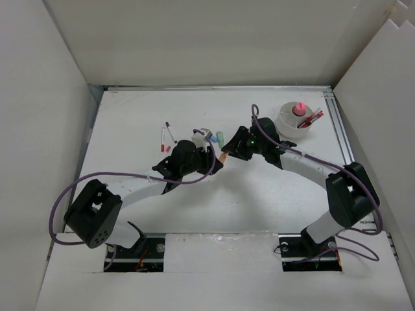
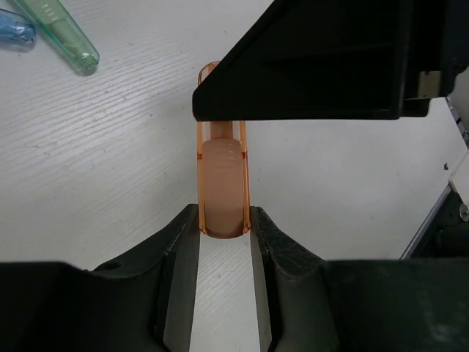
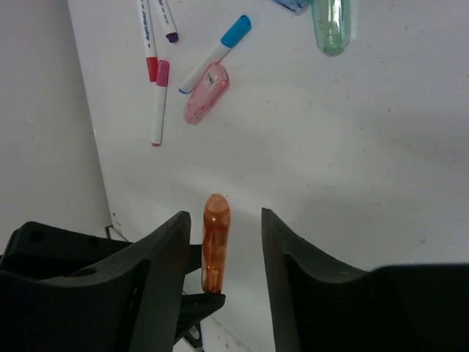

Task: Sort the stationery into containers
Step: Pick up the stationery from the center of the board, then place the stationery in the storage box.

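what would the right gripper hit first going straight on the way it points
Likely the orange case held in the left gripper; it sits between the open fingers of the right gripper.

- White table (image 1: 259,194) in view, surface faintly scuffed.
- At its far right I've got the cup (image 1: 284,123) standing upright on it.
- Far left, a red marker (image 3: 151,67) and a pink marker (image 3: 158,110) lie flat, overlapping end to end, with a purple marker (image 3: 168,18) just beside them.
- The blue marker (image 3: 216,53) lies slanted, its white end right against a pink piece (image 3: 207,92).
- The green tube (image 2: 58,33) and blue tube (image 2: 13,31) sit close together, well apart from the markers.
- The orange tube (image 3: 215,235) is near the middle; I can't tell whether it rests on the table.
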### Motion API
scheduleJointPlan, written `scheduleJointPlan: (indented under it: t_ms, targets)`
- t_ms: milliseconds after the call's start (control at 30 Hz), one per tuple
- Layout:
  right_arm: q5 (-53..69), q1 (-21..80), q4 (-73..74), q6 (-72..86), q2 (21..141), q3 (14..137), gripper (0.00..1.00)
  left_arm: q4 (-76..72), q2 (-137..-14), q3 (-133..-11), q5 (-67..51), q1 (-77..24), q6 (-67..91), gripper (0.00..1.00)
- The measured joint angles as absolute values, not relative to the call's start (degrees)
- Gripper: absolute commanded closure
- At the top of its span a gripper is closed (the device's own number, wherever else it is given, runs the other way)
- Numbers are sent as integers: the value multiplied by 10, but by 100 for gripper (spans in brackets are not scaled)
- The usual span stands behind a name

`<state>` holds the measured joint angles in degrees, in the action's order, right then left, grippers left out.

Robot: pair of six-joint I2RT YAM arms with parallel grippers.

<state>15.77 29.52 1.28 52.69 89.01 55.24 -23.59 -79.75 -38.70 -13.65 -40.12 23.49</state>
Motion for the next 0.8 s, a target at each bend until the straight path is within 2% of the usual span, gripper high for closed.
scheduleJointPlan:
  t_ms: [267, 333, 400, 433, 467, 533, 633, 800]
  targets:
    - [176, 300, 0, 538, 915, 555, 86, -244, -797, -379, -152, -401, 235, 89]
    - [177, 301, -2, 540, 915, 556, 93, -244, -797, -378, -151, -401, 235, 78]
    - [176, 301, -5, 540, 915, 557, 95, -246, -797, -378, -151, -401, 235, 64]
    - [176, 301, -5, 540, 915, 557, 96, -247, -797, -378, -151, -401, 234, 55]
    - [172, 301, -5, 540, 915, 557, 98, -249, -797, -378, -150, -401, 234, 42]
    - [166, 301, -4, 539, 915, 557, 99, -252, -797, -378, -148, -401, 235, 28]
    - [152, 293, 5, 539, 915, 563, 99, -254, -797, -378, -143, -401, 235, 22]
    - [118, 241, 29, 538, 914, 603, 99, -255, -797, -379, -128, -401, 234, 21]
